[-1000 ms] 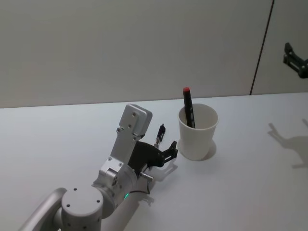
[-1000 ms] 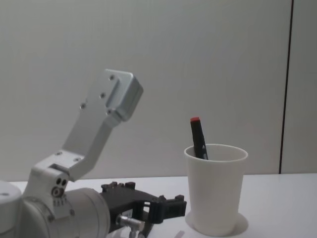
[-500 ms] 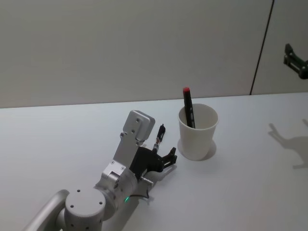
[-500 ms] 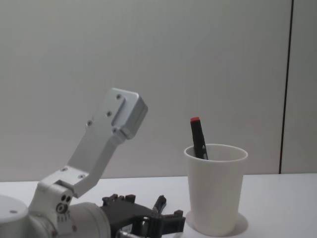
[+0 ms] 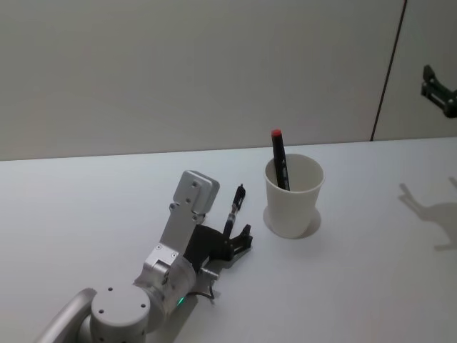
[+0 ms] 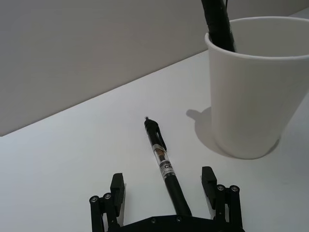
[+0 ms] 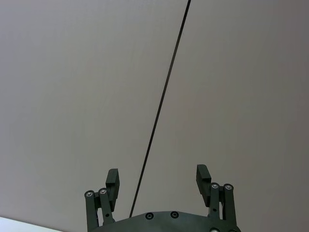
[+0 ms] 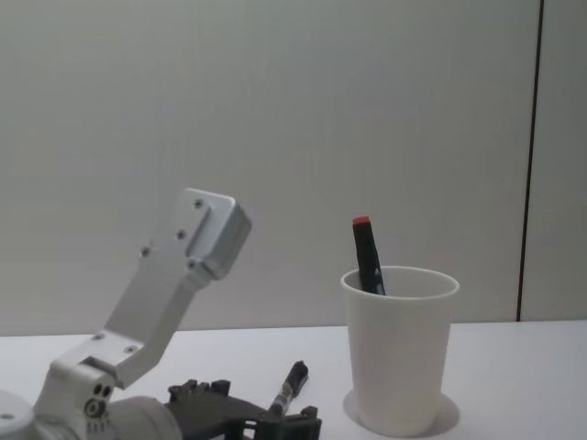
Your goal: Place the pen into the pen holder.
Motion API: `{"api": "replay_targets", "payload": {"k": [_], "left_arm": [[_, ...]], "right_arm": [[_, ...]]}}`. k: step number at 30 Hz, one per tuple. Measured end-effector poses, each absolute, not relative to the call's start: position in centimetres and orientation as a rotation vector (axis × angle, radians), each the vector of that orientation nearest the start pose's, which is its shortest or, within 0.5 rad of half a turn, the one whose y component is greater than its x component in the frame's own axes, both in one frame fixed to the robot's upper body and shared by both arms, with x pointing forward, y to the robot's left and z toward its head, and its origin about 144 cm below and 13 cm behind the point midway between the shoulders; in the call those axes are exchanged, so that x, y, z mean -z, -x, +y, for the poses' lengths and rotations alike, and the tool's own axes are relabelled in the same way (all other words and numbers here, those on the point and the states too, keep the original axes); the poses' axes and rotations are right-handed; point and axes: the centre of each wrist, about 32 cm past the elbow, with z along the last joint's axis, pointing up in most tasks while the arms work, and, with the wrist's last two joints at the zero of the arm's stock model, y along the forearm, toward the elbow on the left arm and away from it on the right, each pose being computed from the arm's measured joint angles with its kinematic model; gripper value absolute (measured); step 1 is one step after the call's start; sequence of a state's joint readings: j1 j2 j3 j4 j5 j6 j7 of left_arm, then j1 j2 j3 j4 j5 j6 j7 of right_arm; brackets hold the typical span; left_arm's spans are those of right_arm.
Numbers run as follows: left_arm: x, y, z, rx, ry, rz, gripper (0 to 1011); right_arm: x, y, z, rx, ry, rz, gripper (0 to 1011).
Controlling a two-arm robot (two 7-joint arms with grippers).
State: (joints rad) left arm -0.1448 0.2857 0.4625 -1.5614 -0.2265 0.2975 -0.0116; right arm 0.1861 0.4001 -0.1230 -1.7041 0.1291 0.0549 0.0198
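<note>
A slim black pen [image 5: 233, 207] [image 6: 163, 164] [image 8: 287, 390] lies flat on the white table, just left of the pen holder. The pen holder [image 5: 293, 196] [image 6: 256, 92] [image 8: 399, 348] is a white paper cup standing upright, with a black marker with a red cap [image 5: 278, 158] [image 8: 367, 257] leaning inside it. My left gripper [image 5: 239, 239] [image 6: 163, 178] [image 8: 252, 408] sits low over the table, open, its fingers on either side of the pen's near end and apart from it. My right gripper [image 5: 439, 89] [image 7: 158, 175] hangs high at the far right, open and holding nothing.
The white table [image 5: 371, 271] stretches wide on all sides of the cup. A plain wall with a dark vertical seam [image 5: 389, 71] stands behind it. The right gripper's shadow falls on the table at the right edge.
My left gripper has drawn back from the cup toward my body and sunk lower, so the pen now shows between its fingers. Pen, cup and right arm have stayed put.
</note>
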Motion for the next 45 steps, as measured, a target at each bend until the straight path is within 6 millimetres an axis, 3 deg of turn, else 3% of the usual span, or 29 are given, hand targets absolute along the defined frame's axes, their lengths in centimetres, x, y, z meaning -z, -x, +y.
{"api": "replay_targets", "payload": {"k": [36, 45], "left_arm": [[-114.68, -46.68, 17.93, -1.139, -0.296, 0.172, 1003], [-114.65, -46.68, 17.96, -1.139, -0.297, 0.176, 924]], "right_arm": [[-125.30, -49.66, -29.04, 1.412, 0.045, -0.389, 1001], [-125.30, -49.66, -29.04, 1.412, 0.045, -0.389, 1001]]}}
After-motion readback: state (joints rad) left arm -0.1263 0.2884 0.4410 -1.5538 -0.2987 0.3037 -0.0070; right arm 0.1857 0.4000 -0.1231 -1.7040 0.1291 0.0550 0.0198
